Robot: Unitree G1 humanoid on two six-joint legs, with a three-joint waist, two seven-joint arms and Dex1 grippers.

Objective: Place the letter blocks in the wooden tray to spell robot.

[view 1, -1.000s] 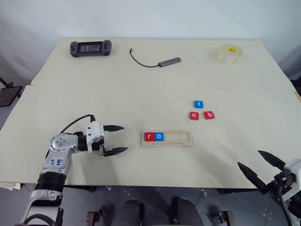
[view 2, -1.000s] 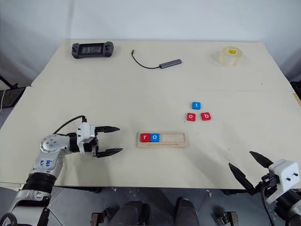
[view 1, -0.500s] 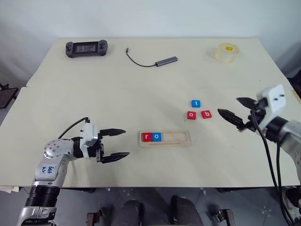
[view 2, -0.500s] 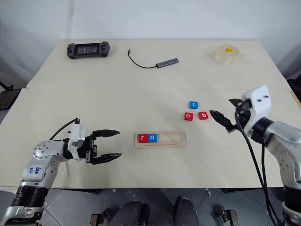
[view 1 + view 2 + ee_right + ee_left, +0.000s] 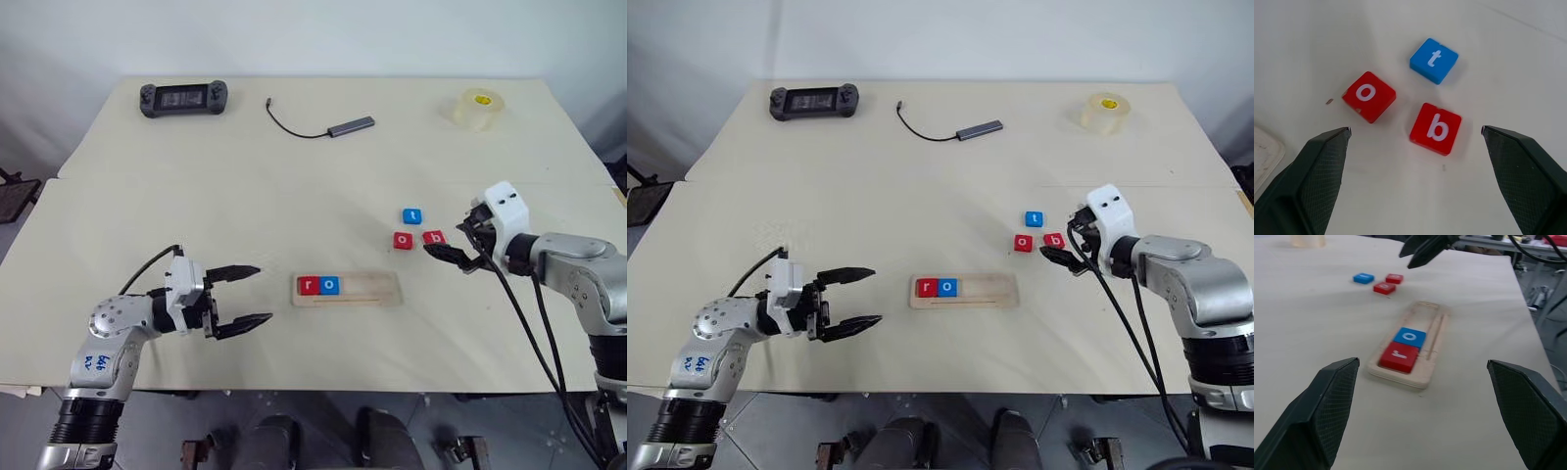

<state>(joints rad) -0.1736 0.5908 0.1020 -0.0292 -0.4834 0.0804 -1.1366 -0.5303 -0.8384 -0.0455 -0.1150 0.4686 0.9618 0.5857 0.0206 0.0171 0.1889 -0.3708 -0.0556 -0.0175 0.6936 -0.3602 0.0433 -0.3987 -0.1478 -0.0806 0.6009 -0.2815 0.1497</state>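
The wooden tray [image 5: 372,290] lies at mid-table with a red r block [image 5: 309,285] and a blue o block [image 5: 330,285] side by side at its left end. Three letter blocks lie loose on the table to its right: blue t [image 5: 412,215], red o [image 5: 403,240] and red b [image 5: 434,237]. My right gripper [image 5: 447,238] hangs open just right of and over the b block [image 5: 1435,128], pointing down at it and holding nothing. My left gripper [image 5: 263,292] is open and level, left of the tray, aimed along it [image 5: 1434,335].
Along the far edge lie a game controller [image 5: 184,98], a grey adapter with a black cable [image 5: 351,126] and a roll of tape [image 5: 478,108]. Bare tabletop spreads around the tray and between it and the loose blocks.
My right arm has swung up from the table's front right edge, forward and left, to the loose blocks. The left gripper drew back slightly early on. Both stay open.
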